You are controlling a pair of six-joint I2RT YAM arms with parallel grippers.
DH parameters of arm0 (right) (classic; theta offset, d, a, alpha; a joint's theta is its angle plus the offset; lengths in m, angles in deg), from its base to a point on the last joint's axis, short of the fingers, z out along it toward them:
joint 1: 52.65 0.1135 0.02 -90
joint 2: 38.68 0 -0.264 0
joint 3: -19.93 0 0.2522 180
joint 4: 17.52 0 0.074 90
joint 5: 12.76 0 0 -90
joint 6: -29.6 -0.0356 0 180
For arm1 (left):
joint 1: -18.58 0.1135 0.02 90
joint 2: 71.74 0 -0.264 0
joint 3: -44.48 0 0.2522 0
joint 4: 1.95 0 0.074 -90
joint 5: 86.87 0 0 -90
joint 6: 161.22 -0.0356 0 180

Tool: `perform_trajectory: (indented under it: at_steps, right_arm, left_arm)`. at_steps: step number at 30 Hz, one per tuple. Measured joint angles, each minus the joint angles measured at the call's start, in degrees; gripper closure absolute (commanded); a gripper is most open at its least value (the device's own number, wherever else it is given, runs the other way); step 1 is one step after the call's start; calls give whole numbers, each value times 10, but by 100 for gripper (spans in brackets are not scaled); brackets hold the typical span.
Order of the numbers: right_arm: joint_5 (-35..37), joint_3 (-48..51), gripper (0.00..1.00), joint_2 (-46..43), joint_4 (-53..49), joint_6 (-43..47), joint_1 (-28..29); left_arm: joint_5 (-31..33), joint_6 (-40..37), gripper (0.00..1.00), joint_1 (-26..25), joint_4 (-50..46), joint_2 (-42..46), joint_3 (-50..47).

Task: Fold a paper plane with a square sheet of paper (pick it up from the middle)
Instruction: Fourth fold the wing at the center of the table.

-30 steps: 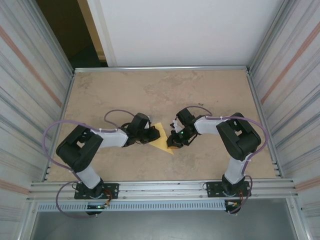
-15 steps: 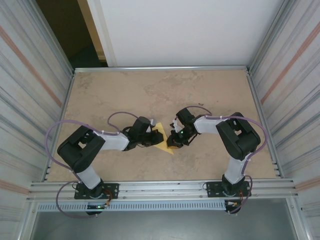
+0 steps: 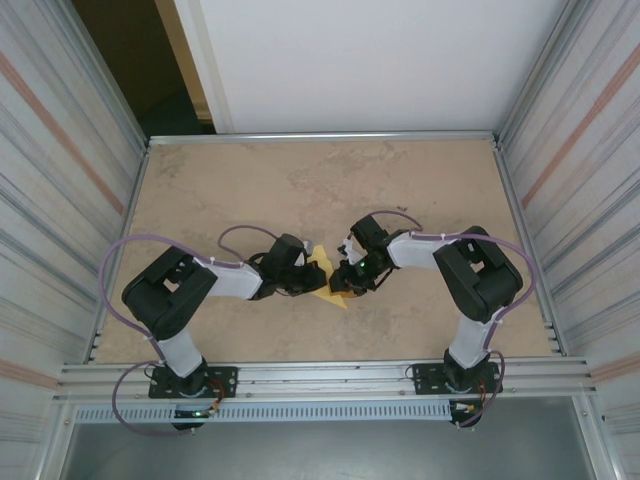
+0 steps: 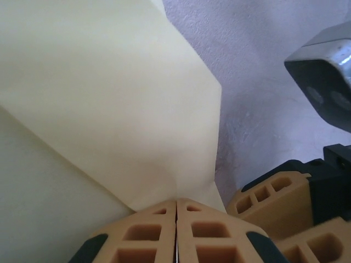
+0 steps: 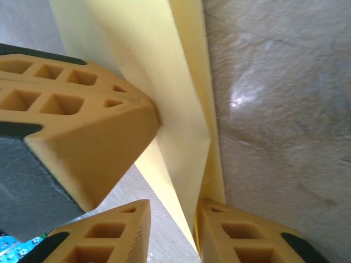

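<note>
Seems midway: thin pale-yellow paper sheet folded into flaps on beige bench, no dart yet. Clamping fold with left end effector; holding right end effector apart.

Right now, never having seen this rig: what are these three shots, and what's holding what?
These are two small robot arms bolted to the near edge of a table, each ending in a two-finger gripper. The wide picture is from a fixed camera above and behind them. The other two are from cameras on the wrists, so the tan blocks at the bottom are that arm's own fingers. Between the arms is a partly folded yellow paper. The left gripper is shut, pinching the paper. The right gripper has its jaws apart, one either side of a folded edge, not clamping it. The big tan block at left in its picture is the left gripper.
</note>
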Motion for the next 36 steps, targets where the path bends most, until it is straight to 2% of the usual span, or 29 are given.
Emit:
perform_trajectory:
  at_steps: [7, 13, 17, 21, 36]
  right_arm:
    - [61, 42, 66, -69, -3, -5, -7]
    - [80, 57, 82, -121, 2, 2, -7]
    - [77, 49, 89, -109, 3, 11, 16]
    - [67, 29, 91, -69, 13, 19, 33]
    - [42, 34, 92, -22, 48, 20, 8]
  left_arm:
    - [5, 6, 90, 1, -2, 0, 1]
    - [6, 12, 91, 2, -3, 0, 1]
    - [8, 13, 91, 2, -3, 0, 1]
    - [9, 14, 91, 4, -3, 0, 1]
    - [10, 14, 91, 8, -3, 0, 1]
